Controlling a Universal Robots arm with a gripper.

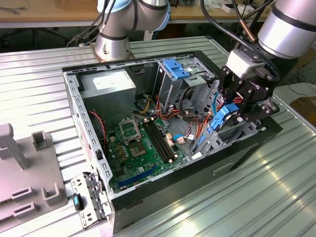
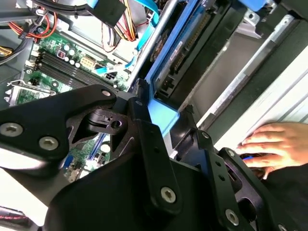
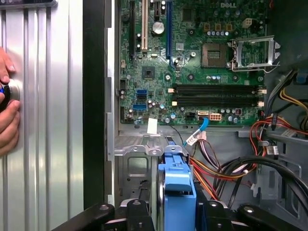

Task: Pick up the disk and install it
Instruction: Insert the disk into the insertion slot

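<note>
Exterior view: I see the gripper [image 1: 242, 107] low over the end of the open computer case [image 1: 163, 195] at the exterior view's right.
Gripper: clamped on the disk [image 1: 228, 116]. In the first wrist view its black fingers [image 3: 139, 214] stand on either side of the blue rails.
Disk: held on edge and tilted above the grey metal bay [image 1: 217, 143] at that end of the case. I cannot tell whether it touches the bay.
Second wrist view: the disk [image 2: 163, 115] shows a blue end between the fingers, and its dark body runs away from the gripper.
Motherboard [image 3: 192, 62]: green, flat on the case floor, just beside the bay.
Power-supply box [image 1: 108, 84]: in the far corner of the case, well apart from the disk.
Person's hand [image 3: 7, 113]: on the ribbed metal table [image 3: 53, 144] outside the black case wall, at a small round object I cannot make out.
Grey fixture [image 1: 19, 168]: on the table at the exterior view's left, apart from the case.
</note>
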